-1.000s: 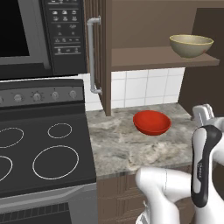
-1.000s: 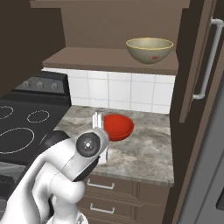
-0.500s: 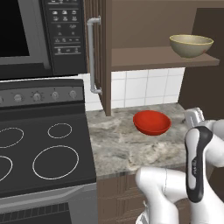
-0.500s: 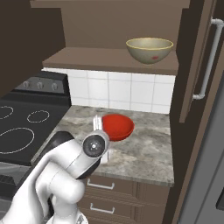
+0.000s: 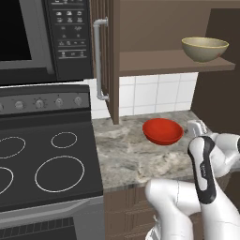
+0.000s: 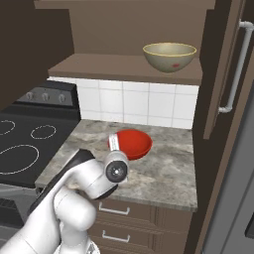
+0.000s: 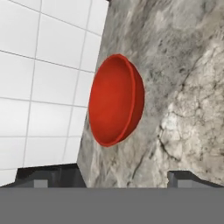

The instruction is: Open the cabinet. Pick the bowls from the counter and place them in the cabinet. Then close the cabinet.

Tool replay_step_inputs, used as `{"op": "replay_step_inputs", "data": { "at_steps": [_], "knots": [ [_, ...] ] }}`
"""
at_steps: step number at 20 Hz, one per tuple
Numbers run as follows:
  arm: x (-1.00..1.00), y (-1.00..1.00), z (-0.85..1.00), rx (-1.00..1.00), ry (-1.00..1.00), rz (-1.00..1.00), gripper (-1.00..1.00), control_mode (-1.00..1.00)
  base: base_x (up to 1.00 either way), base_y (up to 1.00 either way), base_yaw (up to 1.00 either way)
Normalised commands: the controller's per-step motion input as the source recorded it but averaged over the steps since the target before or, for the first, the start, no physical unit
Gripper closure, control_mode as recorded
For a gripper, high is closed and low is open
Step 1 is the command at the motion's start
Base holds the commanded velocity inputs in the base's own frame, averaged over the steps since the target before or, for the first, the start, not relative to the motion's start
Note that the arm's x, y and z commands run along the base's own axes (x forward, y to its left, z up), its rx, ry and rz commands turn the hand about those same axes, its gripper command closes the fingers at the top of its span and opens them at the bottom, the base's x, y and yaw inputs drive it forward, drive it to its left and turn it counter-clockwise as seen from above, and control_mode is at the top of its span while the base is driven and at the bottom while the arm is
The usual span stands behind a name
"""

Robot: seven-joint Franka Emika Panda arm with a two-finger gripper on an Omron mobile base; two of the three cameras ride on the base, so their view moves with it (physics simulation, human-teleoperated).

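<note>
My two-finger claw [image 7: 116, 178] wide open, empty | glossy red round bowl [image 7: 114, 100] ahead on speckled grey stone counter [image 7: 183, 78] | beige bowl [image 5: 204, 48] on brown wooden cabinet [image 5: 176, 62] shelf, doors open

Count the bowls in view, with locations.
2. Beige bowl sits on the cabinet shelf; red bowl sits on the counter below. None seem hidden.

Domestic kitchen: black glass stovetop [image 5: 42, 164], black microwave oven [image 5: 42, 37], white tiled backsplash [image 6: 134, 104], brown wooden wall cabinet [image 5: 154, 28].
</note>
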Motion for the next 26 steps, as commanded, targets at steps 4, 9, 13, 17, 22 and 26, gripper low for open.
{"op": "replay_step_inputs", "data": {
  "at_steps": [4,9,13,17,22,26],
  "knots": [
    [0.5,0.0,-0.18,0.0,-0.02,0.06,-1.0,-1.0,0.0,0.0,0.0],
    [0.5,0.0,-0.15,0.0,0.0,0.02,-1.0,-1.0,0.0,0.0,0.0],
    [0.41,0.0,-0.21,0.0,0.01,0.01,-1.0,-1.0,0.0,0.0,0.0],
    [0.15,-0.04,-0.4,0.0,0.02,0.04,-1.0,-1.0,0.0,0.0,0.0],
    [0.23,-0.01,-0.41,0.0,0.04,0.03,-1.0,-1.0,0.0,0.0,0.0],
    [0.36,0.0,-0.23,0.0,0.0,0.01,-1.0,-1.0,0.0,0.0,0.0]
  ]
}}
